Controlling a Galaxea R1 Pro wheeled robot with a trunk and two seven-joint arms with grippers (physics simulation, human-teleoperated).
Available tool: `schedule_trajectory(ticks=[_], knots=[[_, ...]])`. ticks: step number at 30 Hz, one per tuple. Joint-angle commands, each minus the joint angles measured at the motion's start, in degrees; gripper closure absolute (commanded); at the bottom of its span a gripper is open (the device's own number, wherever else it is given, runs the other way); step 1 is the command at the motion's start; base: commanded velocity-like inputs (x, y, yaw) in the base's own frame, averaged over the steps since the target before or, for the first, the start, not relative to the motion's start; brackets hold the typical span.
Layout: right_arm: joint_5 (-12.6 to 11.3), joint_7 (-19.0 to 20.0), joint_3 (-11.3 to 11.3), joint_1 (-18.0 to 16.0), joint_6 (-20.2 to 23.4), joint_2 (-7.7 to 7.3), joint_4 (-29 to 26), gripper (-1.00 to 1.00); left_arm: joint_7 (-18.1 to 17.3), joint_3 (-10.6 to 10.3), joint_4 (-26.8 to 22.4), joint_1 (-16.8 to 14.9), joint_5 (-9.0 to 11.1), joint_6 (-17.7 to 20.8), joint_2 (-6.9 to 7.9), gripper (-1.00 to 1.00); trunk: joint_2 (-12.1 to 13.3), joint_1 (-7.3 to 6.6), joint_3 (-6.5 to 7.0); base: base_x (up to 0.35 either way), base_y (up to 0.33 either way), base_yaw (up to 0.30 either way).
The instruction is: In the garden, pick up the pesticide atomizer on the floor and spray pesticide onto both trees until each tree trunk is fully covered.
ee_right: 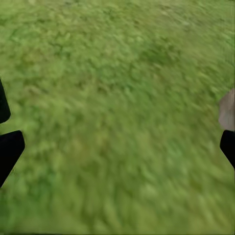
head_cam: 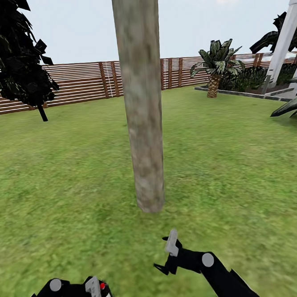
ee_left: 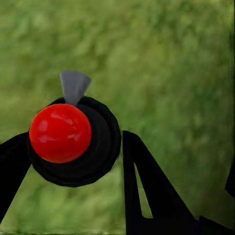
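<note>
L gripper low at the near left, clamped round the sprayer; from the L wrist cam its black body and red cap sit between the fingers, w/ grass below. R gripper near centre, jaws spread, holding nothing. Just ahead, the tree trunk stands upright on the lawn. Far back: slat fence, dark thin tree at left, palm at right.
</note>
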Motion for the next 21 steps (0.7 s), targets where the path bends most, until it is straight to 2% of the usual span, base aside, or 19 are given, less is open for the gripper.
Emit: schedule_trajectory(ticks=[1, 3, 4, 7, 9, 11, 13, 14, 18, 21], knots=[[0.0, 0.1, 0.6, 0.0, 0.0, 0.01, 0.0, -1.0, -0.3, 0.0, 0.0, -0.1, -0.7, 0.2, 0.03, 1.0, 0.0, 0.0, 0.0, 0.0, 0.0, 0.0], [0.0, 0.1, 1.1, 0.0, 0.1, 0.02, 0.0, -1.0, -0.5, 0.0, 0.0, -0.1, -2.1, 0.3, -0.07, 1.0, 0.0, 0.0, 0.0, 0.0, 0.0, 0.0], [0.0, 0.2, 1.4, 0.0, 0.1, 0.03, 0.0, -1.0, -0.6, 0.0, 0.0, -0.1, -3.4, 0.3, -0.34, 1.0, 0.0, 0.0, 0.0, 0.0, 0.0, 0.0], [0.0, 0.2, 2.0, 0.0, 0.1, 0.03, -0.1, -1.0, -0.7, 0.0, 0.0, -0.1, -6.0, 0.4, -0.76, 1.0, 0.0, 0.0, 0.0, 0.0, 0.0, 0.0], [0.0, 0.2, 2.9, 0.0, 0.1, 0.03, -0.1, -1.0, -0.8, 0.0, 0.0, -0.1, -7.0, 0.5, -0.91, 1.0, 0.0, 0.0, 0.0, 0.0, 0.0, 0.0], [0.0, 0.3, 5.1, 0.0, 0.1, 0.03, -0.1, -1.0, -0.8, 0.1, 0.0, -0.1, -8.2, 0.7, -1.45, 1.0, 0.0, 0.0, 0.0, 0.0, 0.0, 0.0], [0.0, 0.3, 5.6, 0.0, 0.1, 0.03, -0.1, -1.0, -0.8, 0.1, 0.0, -0.1, -8.8, 0.9, -1.85, 1.0, 0.0, 0.0, 0.0, 0.0, 0.0, 0.0], [0.0, 0.6, 6.0, 0.0, 0.1, 0.03, -0.1, 1.0, -0.8, 0.1, -0.1, -0.1, -9.7, 1.1, -2.46, 1.0, 0.0, 0.0, 0.0, 0.0, 0.0, 0.0], [0.0, 2.9, 6.3, 0.0, 0.2, 0.18, -0.3, 1.0, -0.8, 0.0, -0.1, -0.2, -12.2, 1.4, -4.17, 1.0, 0.0, 0.0, 0.0, 0.0, 0.0, 0.0], [0.0, 3.6, 6.3, 0.0, 0.2, 1.07, -0.4, 1.0, -0.8, 0.0, -0.1, -0.5, -13.9, 1.8, -5.51, 1.0, 0.0, 0.0, 0.0, 0.0, 0.0, 0.0]])
